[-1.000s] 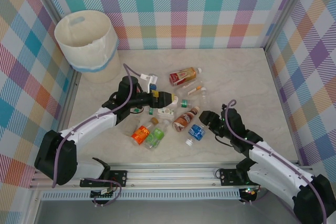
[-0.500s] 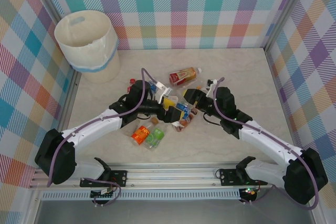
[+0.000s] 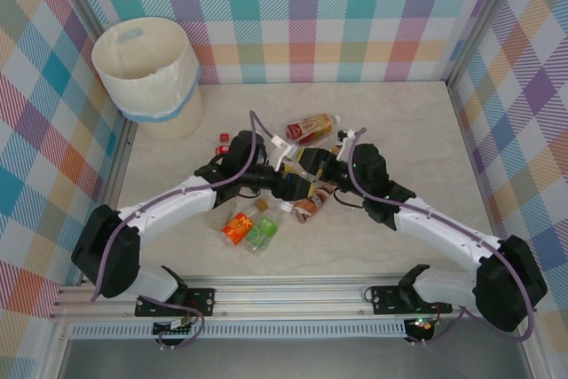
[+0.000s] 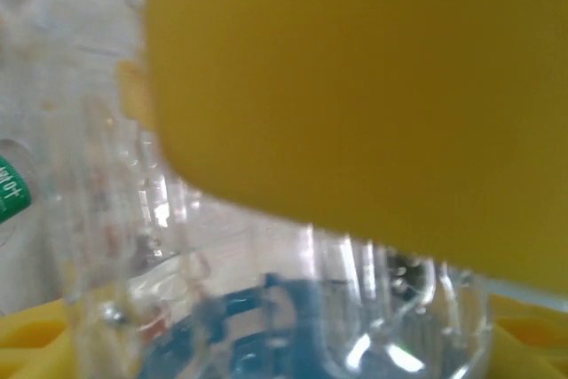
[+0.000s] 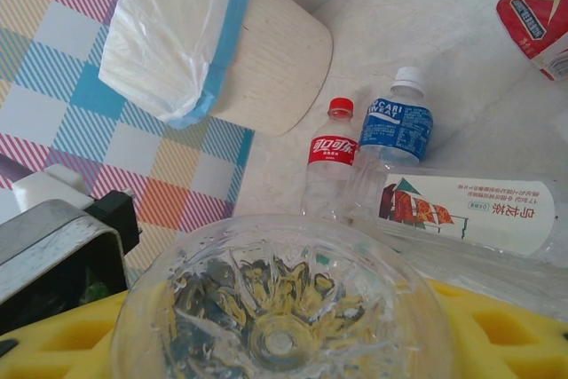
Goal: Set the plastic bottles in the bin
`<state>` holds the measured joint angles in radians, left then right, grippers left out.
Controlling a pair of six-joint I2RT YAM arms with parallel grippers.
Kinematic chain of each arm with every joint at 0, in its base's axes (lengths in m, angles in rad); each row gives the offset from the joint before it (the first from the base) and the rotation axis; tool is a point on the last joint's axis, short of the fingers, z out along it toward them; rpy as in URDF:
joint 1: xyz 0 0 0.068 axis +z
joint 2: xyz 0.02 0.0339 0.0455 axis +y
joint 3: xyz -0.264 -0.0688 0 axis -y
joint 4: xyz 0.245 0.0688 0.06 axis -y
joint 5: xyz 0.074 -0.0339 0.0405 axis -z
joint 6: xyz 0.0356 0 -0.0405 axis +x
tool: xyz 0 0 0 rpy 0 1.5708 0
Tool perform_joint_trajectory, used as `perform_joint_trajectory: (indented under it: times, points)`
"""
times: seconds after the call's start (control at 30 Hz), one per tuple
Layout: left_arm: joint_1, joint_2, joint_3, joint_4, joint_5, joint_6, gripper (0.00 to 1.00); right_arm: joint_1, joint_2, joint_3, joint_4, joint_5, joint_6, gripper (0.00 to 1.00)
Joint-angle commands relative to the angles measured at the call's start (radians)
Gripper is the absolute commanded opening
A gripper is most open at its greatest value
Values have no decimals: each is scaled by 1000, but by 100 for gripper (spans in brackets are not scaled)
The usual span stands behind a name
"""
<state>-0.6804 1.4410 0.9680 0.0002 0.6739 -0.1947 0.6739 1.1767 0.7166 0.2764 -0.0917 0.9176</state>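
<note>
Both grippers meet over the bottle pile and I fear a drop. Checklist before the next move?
1. Yellow pads of the left gripper flank a clear plastic bottle with blue label: ok.
2. Left grip closed firmly: cannot tell.
3. The right gripper shut on a clear bottle base: ok.
4. Left wrist view unobstructed: not ok, a large yellow shape blocks the upper half.
5. The round cream-white plastic bin upright, mouth open: ok.

Your cream bin point(image 3: 160, 77), far left, has a light blue band; walls point(image 3: 355, 15) pastel plaid; orange bottle point(image 3: 238, 226), green bottle point(image 3: 263, 232) near.
</note>
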Motion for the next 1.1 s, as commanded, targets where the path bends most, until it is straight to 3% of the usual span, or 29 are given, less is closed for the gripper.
perform_joint_trajectory:
  times: [0.0,0.3,0.5,0.77,0.93,1.07]
  points:
    - [-13,9,22,13,38,-5,70,7,-4,45,51,-14,-23,52]
    - [-13,-4,11,30,-40,-32,59,7,-8,77,-5,-17,-65,59]
    - [-13,19,28,6,-110,-71,54,6,-31,101,-111,15,-108,81]
    - [-4,33,28,-4,-224,-85,51,6,-68,177,-344,122,-174,100]
    - [14,30,56,-127,-491,-87,53,0,-114,130,-347,218,-170,100]
    - [73,5,50,-178,-592,-111,51,-16,-145,99,-433,340,-128,100]
